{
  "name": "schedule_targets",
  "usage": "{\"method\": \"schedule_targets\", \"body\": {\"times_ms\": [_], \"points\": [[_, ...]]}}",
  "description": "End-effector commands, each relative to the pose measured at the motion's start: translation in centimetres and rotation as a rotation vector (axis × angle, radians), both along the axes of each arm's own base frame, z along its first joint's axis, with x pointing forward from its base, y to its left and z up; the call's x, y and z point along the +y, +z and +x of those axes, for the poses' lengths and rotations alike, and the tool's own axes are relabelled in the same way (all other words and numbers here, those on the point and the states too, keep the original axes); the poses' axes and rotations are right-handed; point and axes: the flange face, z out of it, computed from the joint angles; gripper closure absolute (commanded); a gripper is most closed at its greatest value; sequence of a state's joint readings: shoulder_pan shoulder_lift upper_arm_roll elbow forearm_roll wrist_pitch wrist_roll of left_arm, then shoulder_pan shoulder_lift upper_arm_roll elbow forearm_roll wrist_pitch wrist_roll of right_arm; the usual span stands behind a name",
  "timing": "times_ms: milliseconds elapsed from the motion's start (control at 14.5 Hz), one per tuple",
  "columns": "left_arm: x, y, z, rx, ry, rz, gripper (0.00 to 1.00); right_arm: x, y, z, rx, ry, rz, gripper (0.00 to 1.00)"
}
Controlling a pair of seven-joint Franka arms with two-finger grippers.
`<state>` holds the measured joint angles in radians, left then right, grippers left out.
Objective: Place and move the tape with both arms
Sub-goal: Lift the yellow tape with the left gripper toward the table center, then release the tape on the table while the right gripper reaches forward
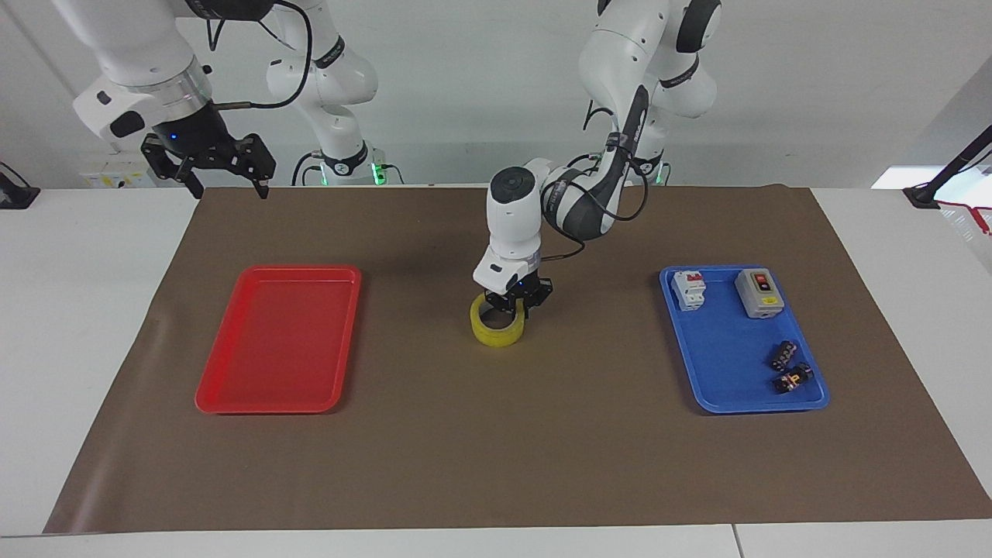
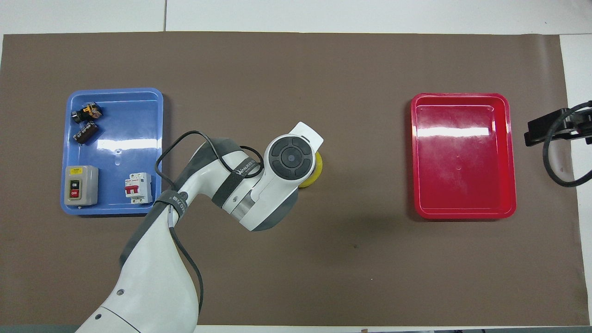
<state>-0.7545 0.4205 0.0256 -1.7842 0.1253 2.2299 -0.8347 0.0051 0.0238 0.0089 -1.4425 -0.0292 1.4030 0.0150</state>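
Facing view shows the left gripper point(image 1: 518, 307) clamped on the rim of the tape point(image 1: 500, 328), which sits mid-mat between the red tray point(image 1: 280, 338) and the blue tray point(image 1: 740, 341). Release straight up so the roll stays flat. The right gripper point(image 1: 225, 174) waits, fingers apart, above the mat's corner.

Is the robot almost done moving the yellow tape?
About halfway, I think. Done: the tape is out of the blue tray and sits on the brown mat, midway between both trays. In hand: the left gripper is shut on the tape's rim. Left: the red tray holds nothing yet, and the right gripper waits, open, over the mat's corner near the robots. It likely takes the tape next.
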Motion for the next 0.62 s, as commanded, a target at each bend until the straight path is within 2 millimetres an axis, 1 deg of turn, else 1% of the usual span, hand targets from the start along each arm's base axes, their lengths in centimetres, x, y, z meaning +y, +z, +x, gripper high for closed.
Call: {"method": "schedule_targets", "body": {"times_ms": [0,69,138,206,275,413,551], "points": [[1.3,2.0,0.5,-0.045,0.005,-0.002,0.14,-0.2,0.0,0.1,-0.011,0.016,0.009,0.00],[2.6,3.8,1.6,-0.062,0.019,-0.016,0.00,-0.2,0.0,0.1,-0.011,0.016,0.009,0.00],[4.6,5.9,2.8,-0.081,0.018,-0.027,0.00,-0.3,0.0,0.1,-0.011,0.014,0.009,0.00],[6.6,7.7,3.9,-0.095,0.008,-0.033,0.00,-0.2,0.0,0.1,-0.011,0.016,0.009,0.00],[8.1,9.1,4.7,-0.099,0.008,-0.039,0.00,-0.2,0.0,0.1,-0.011,0.016,0.009,0.00],[11.7,11.6,6.0,-0.105,0.029,-0.035,0.00,-0.2,0.0,0.1,-0.009,0.019,0.011,0.00],[16.1,13.7,7.3,-0.083,0.018,-0.006,0.00,-0.2,0.0,0.1,-0.007,0.021,0.011,0.00]]}}
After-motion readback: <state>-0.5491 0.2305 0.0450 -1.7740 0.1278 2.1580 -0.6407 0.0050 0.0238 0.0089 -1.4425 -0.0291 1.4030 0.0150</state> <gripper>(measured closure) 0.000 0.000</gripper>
